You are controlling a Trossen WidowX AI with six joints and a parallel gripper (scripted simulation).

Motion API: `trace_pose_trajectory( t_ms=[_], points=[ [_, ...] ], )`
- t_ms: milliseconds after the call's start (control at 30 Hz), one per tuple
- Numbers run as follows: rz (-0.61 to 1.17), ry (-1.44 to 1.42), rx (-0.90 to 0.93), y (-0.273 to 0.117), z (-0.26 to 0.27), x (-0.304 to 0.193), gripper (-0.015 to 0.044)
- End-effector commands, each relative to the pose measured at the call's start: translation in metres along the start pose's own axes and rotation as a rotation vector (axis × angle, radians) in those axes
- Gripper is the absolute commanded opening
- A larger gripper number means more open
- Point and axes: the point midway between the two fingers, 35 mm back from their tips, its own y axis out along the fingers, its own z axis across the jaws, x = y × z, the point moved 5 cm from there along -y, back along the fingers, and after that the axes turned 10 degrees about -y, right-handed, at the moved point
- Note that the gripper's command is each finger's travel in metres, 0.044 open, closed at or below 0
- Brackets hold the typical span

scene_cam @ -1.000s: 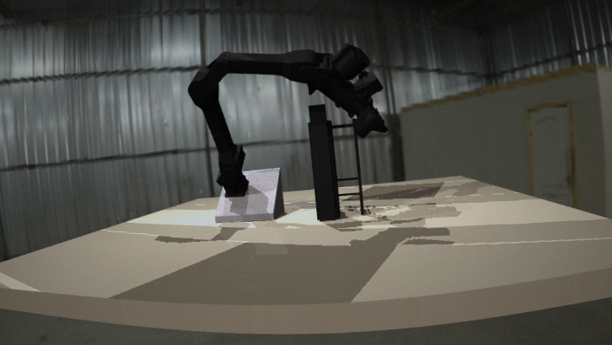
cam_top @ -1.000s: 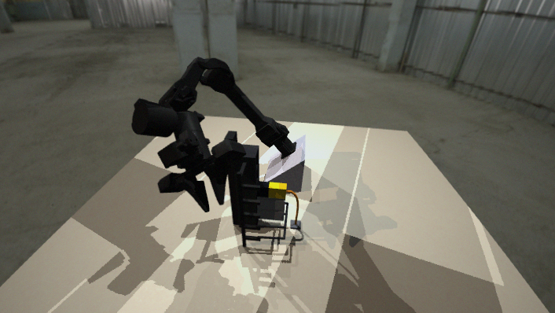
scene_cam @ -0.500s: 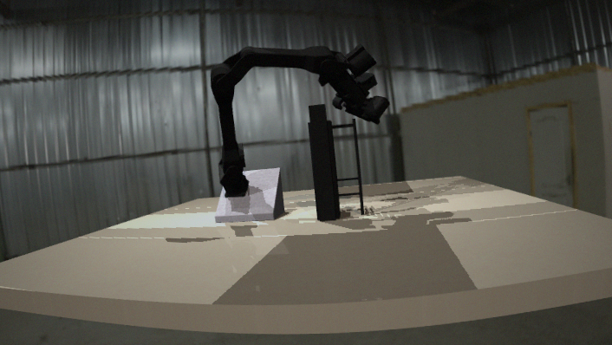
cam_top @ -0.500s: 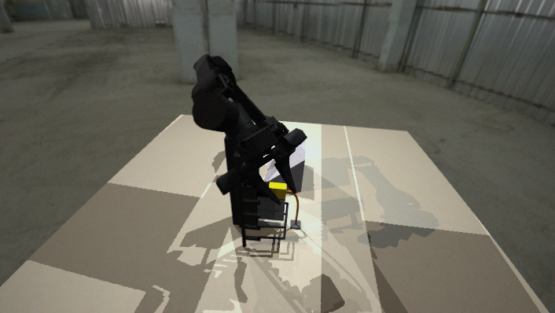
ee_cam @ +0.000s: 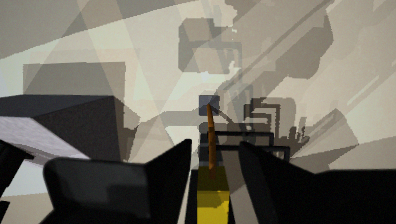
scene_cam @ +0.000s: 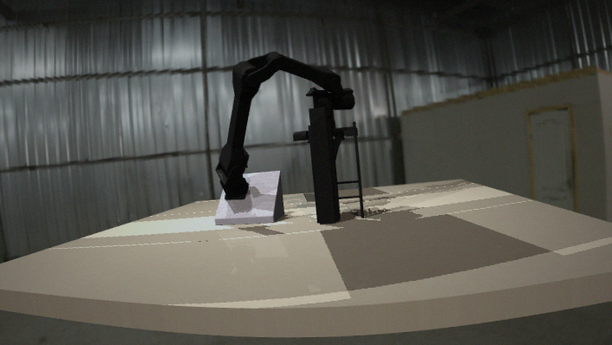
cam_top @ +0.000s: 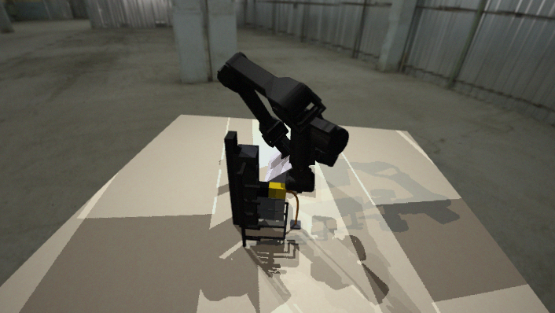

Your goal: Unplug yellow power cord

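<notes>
The gripper [ee_cam: 215,165] is standing with its jaws part open astride the yellow plug [ee_cam: 213,202], a sliver of room on each side. The upright black power strip [cam_top: 240,185] is blocking the way on one side, its wire rack [cam_top: 271,224] crowding below. The orange cord [ee_cam: 211,135] is running straight ahead between the fingertips. The grey wedge block [scene_cam: 253,199] is standing near, behind.

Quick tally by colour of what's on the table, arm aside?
Yellow: 1, the plug
Orange: 1, the cord
Black: 1, the power strip
Grey: 2, the wedge block and the small cord-end block
Total: 5
</notes>
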Motion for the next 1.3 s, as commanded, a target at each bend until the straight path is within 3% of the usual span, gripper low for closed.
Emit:
trace_pose_trajectory(
  t_ms=[0,1267],
  points=[
    [0.049,-0.050,0.002,0.000,0.002,-0.003,0.0160],
    [0.051,-0.050,0.003,0.001,0.007,-0.043,0.0160]
  ],
)
